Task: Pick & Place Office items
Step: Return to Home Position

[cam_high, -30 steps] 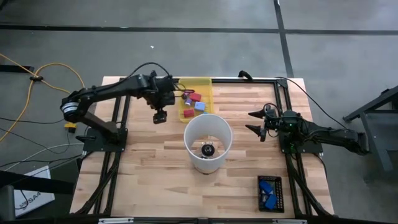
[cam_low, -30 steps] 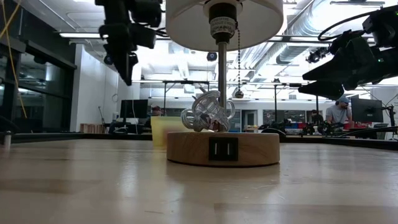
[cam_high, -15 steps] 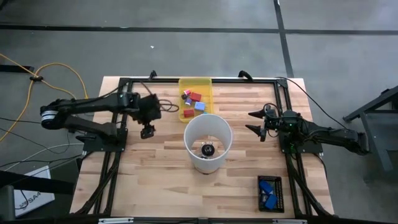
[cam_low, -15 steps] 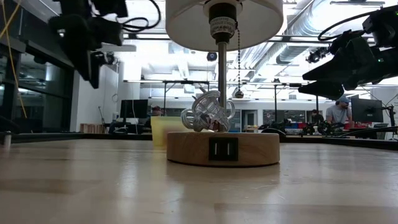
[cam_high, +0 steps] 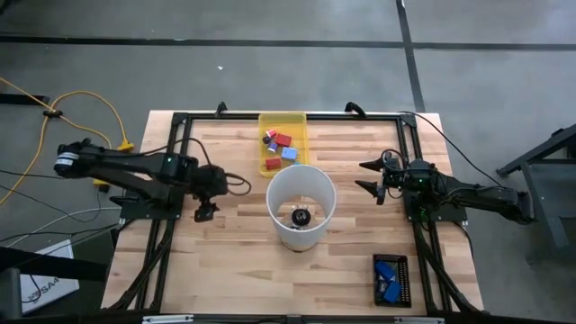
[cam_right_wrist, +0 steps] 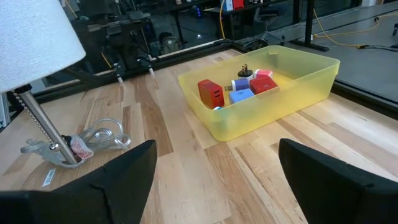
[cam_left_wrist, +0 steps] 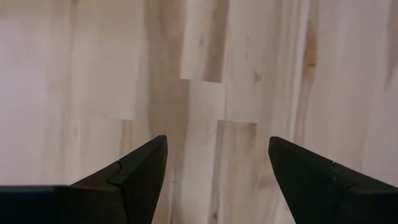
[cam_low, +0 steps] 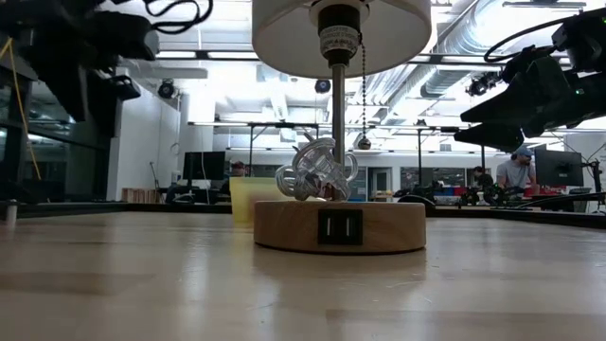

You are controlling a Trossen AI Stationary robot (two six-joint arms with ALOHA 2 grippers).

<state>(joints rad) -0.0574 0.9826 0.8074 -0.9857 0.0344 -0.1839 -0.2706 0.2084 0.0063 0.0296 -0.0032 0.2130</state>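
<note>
The office items [cam_high: 279, 147] are small red, blue and pink blocks lying in a yellow translucent tray [cam_high: 297, 121] at the table's far middle. The right wrist view shows them [cam_right_wrist: 239, 87] inside the tray [cam_right_wrist: 280, 102] too. My left gripper [cam_high: 205, 214] hangs open over bare wood left of the lamp, pointing steeply down; its fingers [cam_left_wrist: 217, 146] have only table between them. My right gripper [cam_high: 364, 175] stands open and level at the right, aimed toward the tray [cam_right_wrist: 214, 149], and holds nothing.
A table lamp with a white round shade [cam_high: 301, 205] stands mid-table on a wooden base [cam_low: 339, 225]. A clear tangled piece [cam_right_wrist: 81, 140] lies on that base. A black holder with blue pieces [cam_high: 390, 277] sits near the front right corner. Bare wood lies under my left gripper.
My left gripper has drawn back from beside the yellow tray toward the table's left and near edges and has sunk a little. It has stayed open with nothing in it. The items in the tray lie as before.
</note>
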